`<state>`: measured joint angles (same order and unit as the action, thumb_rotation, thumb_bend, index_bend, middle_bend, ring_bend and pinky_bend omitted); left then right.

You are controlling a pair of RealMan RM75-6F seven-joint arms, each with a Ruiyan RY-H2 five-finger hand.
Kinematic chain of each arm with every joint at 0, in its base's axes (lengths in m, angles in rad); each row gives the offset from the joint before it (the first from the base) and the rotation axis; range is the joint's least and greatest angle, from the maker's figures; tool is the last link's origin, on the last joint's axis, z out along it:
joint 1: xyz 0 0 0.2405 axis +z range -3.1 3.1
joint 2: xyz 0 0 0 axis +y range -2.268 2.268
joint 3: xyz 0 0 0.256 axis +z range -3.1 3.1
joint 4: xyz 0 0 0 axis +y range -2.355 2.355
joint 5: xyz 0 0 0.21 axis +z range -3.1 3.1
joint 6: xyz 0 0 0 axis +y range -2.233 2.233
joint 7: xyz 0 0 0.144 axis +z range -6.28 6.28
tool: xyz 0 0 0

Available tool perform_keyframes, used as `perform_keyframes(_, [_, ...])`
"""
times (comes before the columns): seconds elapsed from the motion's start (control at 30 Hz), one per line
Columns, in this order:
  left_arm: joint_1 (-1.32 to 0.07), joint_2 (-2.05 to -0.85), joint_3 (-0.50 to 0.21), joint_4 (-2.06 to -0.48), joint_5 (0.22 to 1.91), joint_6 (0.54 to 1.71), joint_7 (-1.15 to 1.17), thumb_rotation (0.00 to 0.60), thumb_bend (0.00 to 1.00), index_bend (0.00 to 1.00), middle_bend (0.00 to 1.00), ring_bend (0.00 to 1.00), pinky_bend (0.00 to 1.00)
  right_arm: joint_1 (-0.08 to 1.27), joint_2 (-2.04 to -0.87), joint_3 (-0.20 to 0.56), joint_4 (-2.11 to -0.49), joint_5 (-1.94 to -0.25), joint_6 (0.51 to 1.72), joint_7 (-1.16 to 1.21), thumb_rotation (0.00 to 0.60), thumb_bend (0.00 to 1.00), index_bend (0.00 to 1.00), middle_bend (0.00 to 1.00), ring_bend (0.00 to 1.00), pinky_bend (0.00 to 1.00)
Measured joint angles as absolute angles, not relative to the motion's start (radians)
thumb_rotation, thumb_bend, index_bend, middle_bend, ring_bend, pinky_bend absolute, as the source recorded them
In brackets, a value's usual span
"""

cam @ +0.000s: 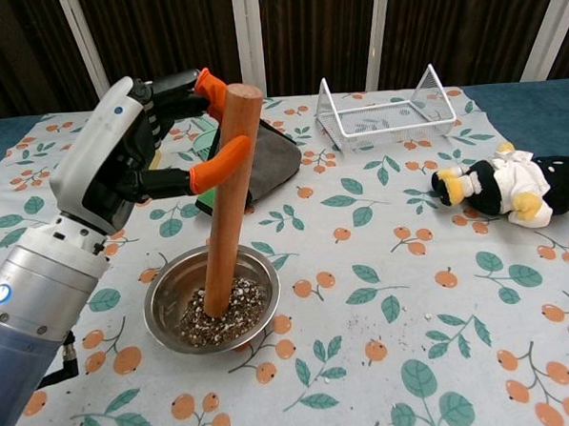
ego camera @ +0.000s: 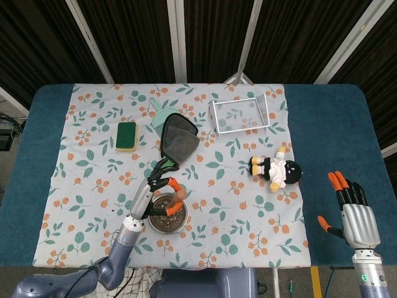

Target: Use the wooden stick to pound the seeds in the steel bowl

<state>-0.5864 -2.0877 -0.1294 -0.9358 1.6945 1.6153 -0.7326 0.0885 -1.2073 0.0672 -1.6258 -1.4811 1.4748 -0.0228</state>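
Gripping the upper part of the wooden stick (cam: 222, 202) between orange-tipped fingers (cam: 217, 163), the left hand (cam: 132, 135) holds it nearly upright, leaning slightly, over the front-left part of the counter (ego camera: 322, 124). The stick's lower end is down among the dark and pale seeds (cam: 218, 314) inside the steel bowl (cam: 211, 301). The bowl sits on a floral cloth (ego camera: 93, 180) near the counter's front edge. A few seeds lie scattered on the cloth just right of the bowl.

The right hand (ego camera: 355, 211) is at the front-right corner, well apart from the bowl, fingers apart and holding nothing.

Behind the bowl lie a dark dustpan (ego camera: 178, 136) and a green sponge (ego camera: 126, 136). A white wire rack (cam: 384, 112) stands toward the back edge, and a small plush doll (cam: 507, 188) lies on its side toward the right.
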Motion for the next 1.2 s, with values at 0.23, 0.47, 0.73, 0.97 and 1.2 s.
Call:
perform_keyframes(0.23, [-0.566, -2.097, -0.094, -0.901, 1.703, 1.638, -0.765, 0.6, 0.7, 0.65, 0.75, 0.22, 0.03, 0.084, -1.211, 0.066, -1.621, -1.484, 1.481, -0.019, 0.6, 0.27, 0.0, 0.0, 0.0, 0.0])
perform_keyframes(0.47, [-0.572, -2.099, -0.097, -0.899, 1.713, 1.662, -0.775, 0.6, 0.7, 0.65, 0.75, 0.22, 0.03, 0.085, -1.213, 0.069, -1.618, -1.486, 1.483, -0.016, 0.6, 0.27, 0.0, 0.0, 0.0, 0.0])
perform_keyframes(0.73, [-0.587, -2.08, -0.117, -0.947, 1.725, 1.695, -0.766, 0.6, 0.7, 0.65, 0.75, 0.22, 0.03, 0.093, -1.206, 0.078, -1.629, -1.477, 1.471, -0.02, 0.6, 0.27, 0.0, 0.0, 0.0, 0.0])
perform_keyframes(0.97, [-0.517, -2.06, -0.063, -0.934, 1.73, 1.761, -0.835, 0.6, 0.69, 0.65, 0.75, 0.22, 0.05, 0.095, -1.202, 0.081, -1.636, -1.469, 1.465, -0.022, 0.6, 0.27, 0.0, 0.0, 0.0, 0.0])
perform_keyframes(1.2, [-0.47, -2.065, -0.029, -0.863, 1.73, 1.809, -0.938, 0.6, 0.69, 0.65, 0.75, 0.22, 0.06, 0.089, -1.208, 0.075, -1.631, -1.471, 1.47, -0.025, 0.6, 0.27, 0.0, 0.0, 0.0, 0.0])
